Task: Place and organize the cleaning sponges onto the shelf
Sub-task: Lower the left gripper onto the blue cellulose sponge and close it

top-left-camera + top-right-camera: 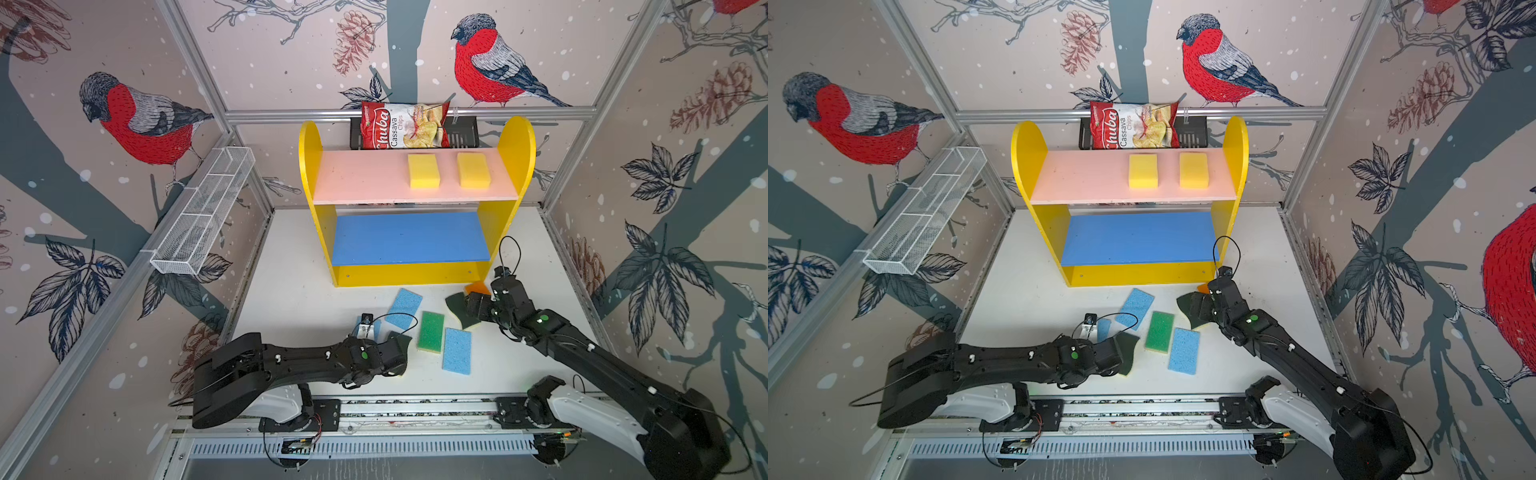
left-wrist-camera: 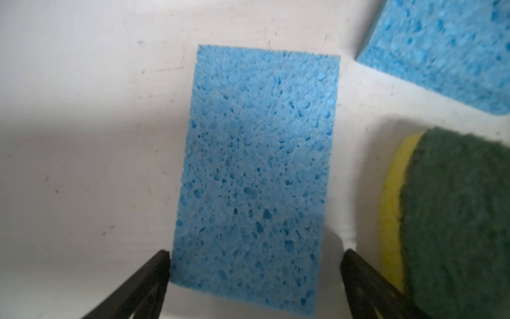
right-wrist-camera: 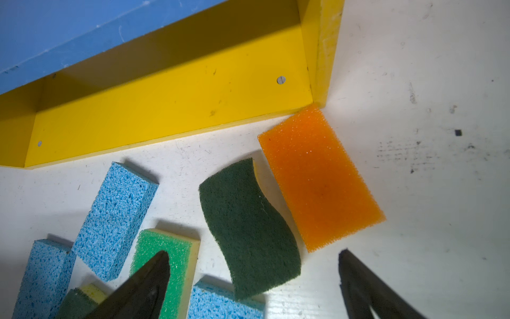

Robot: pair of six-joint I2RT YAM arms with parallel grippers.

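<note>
Blue sponge [image 2: 254, 165], seemingly ungripped, within left gripper [image 2: 255, 252]

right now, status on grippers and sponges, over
Left gripper open, straddling a light blue sponge. Right gripper open, empty, over dark green sponge. Two yellow sponges on shelf; seven on table. Nothing blocking the shelf.

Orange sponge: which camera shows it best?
The right wrist view: the orange sponge lies whole and unobstructed on the table, one corner by the shelf base. In both top views only a sliver peeks out behind the right arm. The left wrist view misses it.
</note>
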